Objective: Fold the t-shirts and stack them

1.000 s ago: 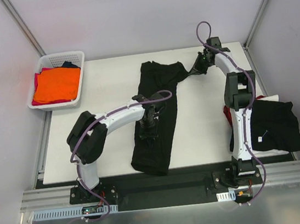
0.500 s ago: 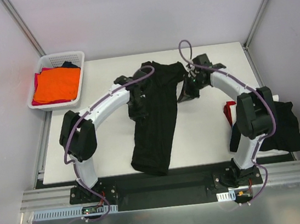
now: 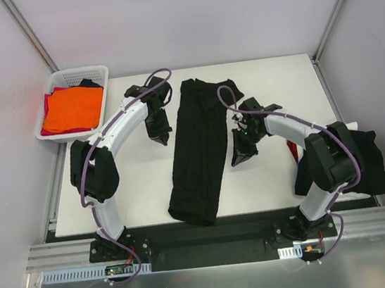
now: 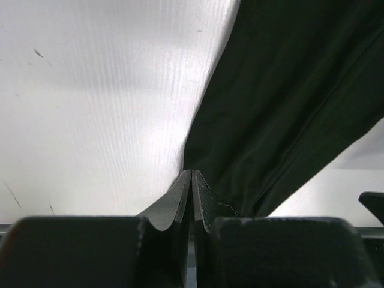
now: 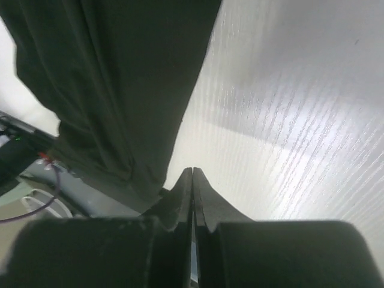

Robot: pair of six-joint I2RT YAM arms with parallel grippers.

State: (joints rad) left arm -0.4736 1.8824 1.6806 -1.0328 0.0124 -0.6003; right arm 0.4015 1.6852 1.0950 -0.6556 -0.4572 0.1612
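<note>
Lying lengthwise mid-table (image 3: 141, 186), a black t-shirt (image 3: 199, 150) is flanked by both arms.
An orange t-shirt (image 3: 71, 109) is seen in the white basket (image 3: 102, 74) at far left. The left gripper (image 3: 161, 138) is held just left of the black t-shirt, fingers pressed together, nothing pinched. The right gripper (image 3: 240, 157), likewise closed and empty, is held just right of it. Dark t-shirts (image 3: 354, 158) are piled at the right edge.

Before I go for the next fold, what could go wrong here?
The left gripper and right gripper sit shut beside the shirt; lowered like that they could push the cloth and spoil the fold. The shirt's near end hangs over the table edge, so a tug could slide it off. The right elbow sits over the pile, which might snag.
</note>
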